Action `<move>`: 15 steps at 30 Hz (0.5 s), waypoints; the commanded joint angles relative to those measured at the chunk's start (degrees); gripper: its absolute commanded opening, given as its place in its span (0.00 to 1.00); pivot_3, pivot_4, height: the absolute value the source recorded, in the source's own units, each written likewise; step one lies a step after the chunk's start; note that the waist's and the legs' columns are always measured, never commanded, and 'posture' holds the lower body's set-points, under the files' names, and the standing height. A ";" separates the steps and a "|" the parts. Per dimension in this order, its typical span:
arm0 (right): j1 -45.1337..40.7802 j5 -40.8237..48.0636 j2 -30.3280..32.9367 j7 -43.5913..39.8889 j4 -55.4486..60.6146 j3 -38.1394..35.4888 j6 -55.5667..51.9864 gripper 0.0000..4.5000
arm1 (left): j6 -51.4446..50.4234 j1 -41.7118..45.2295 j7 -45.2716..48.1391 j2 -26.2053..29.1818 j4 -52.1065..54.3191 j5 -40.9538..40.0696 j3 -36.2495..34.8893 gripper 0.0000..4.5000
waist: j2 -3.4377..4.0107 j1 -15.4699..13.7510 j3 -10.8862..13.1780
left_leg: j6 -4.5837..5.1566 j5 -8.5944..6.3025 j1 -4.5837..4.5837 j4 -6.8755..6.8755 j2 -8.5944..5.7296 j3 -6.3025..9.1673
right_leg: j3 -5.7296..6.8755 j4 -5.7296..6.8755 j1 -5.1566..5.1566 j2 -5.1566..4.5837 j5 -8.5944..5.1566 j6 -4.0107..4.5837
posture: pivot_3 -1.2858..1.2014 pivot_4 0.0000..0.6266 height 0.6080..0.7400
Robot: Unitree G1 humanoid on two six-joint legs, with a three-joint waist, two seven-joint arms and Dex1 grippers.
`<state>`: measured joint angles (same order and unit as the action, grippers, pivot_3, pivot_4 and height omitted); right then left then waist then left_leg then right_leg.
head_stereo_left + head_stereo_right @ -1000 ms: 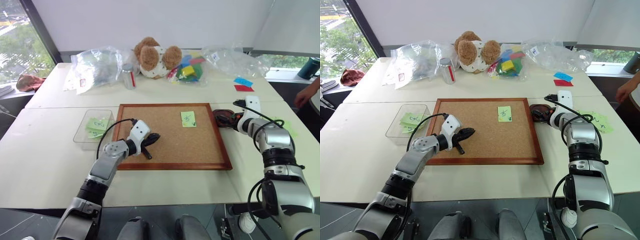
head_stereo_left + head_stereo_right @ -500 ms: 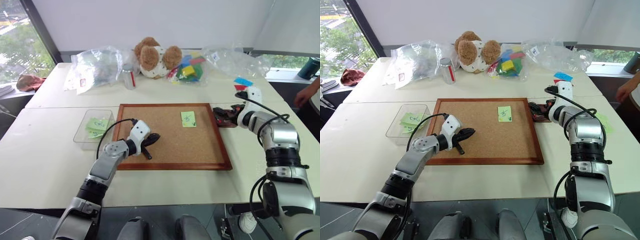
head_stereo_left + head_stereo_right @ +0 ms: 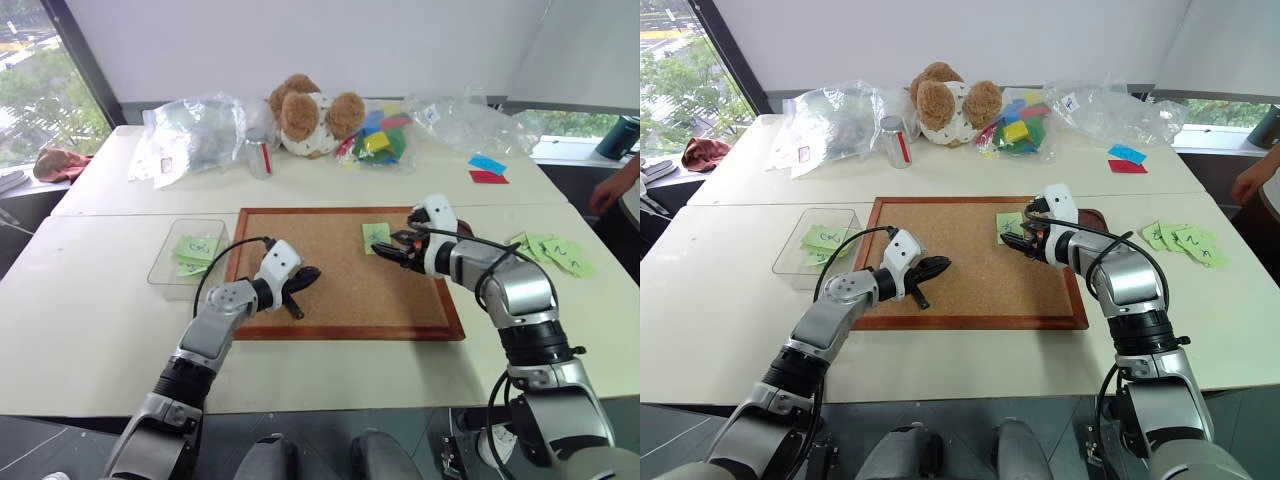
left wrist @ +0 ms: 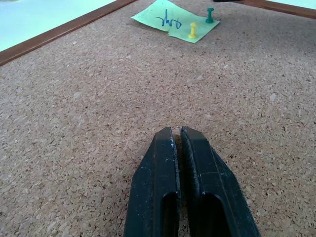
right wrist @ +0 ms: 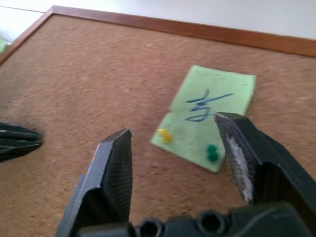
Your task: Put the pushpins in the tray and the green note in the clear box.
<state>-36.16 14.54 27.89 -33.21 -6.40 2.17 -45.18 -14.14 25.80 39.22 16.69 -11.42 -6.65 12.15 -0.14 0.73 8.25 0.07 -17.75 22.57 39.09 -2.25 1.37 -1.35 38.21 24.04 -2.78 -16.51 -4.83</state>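
- The right gripper (image 5: 173, 163) hovers over the cork board (image 3: 340, 300) with its two fingers spread apart and nothing between them, pointed at the green note (image 5: 205, 116).
- The green note lies flat on the far right part of the board, held by two pushpins: a yellow pushpin (image 5: 164, 134) and a green pushpin (image 5: 212, 150) along one edge (the scribble sits near the middle of the paper).
- The left gripper (image 4: 177, 143) rests low over the bare cork nearer the board's left side, its fingers pressed together on nothing.
- The clear box (image 3: 165, 268) stands on the table just left of the board and holds several green slips.
- A dark tray (image 3: 1092, 215) sits just beyond the board's right edge, partly hidden behind the right arm.
- More green slips (image 3: 1180, 240) lie loose on the table further right.
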 commanded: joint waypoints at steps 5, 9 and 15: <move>-0.87 -2.18 -0.74 -0.03 -4.94 0.07 5.33 0.63 | -0.87 -1.72 -0.12 0.41 -1.67 1.48 0.74 0.05 | 0.00 0.07 0.00 | 0.00 0.00 -0.01 0.00 0.00 0.00 | 0.00 0.00 -0.01 0.00 0.00 0.00 | 0.52 0.24 1.00; -1.00 -2.23 -1.04 -0.39 -5.61 0.01 5.88 0.63 | -0.87 -1.80 -0.20 0.47 -1.61 1.48 0.68 0.05 | 0.00 0.05 0.00 | 0.00 0.00 -0.01 0.00 0.00 0.00 | 0.00 0.00 -0.01 0.00 0.00 0.00 | 0.52 0.24 1.00; -0.88 -2.58 -1.30 -0.43 -6.56 -0.13 6.50 0.45 | -0.90 -2.00 -0.23 0.53 -1.39 1.51 0.84 0.05 | 0.00 0.06 0.00 | 0.00 0.00 -0.02 0.00 0.00 0.00 | 0.00 0.00 -0.02 0.00 0.00 0.00 | 0.52 0.24 1.00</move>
<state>-36.12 11.99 26.89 -33.56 -13.83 2.83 -39.64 -14.12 25.53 38.85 16.70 -11.13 -6.64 12.13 -0.14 0.79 8.25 0.07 -17.75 22.55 39.08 -2.25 1.37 -1.35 38.21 24.03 -2.78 -16.51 -4.83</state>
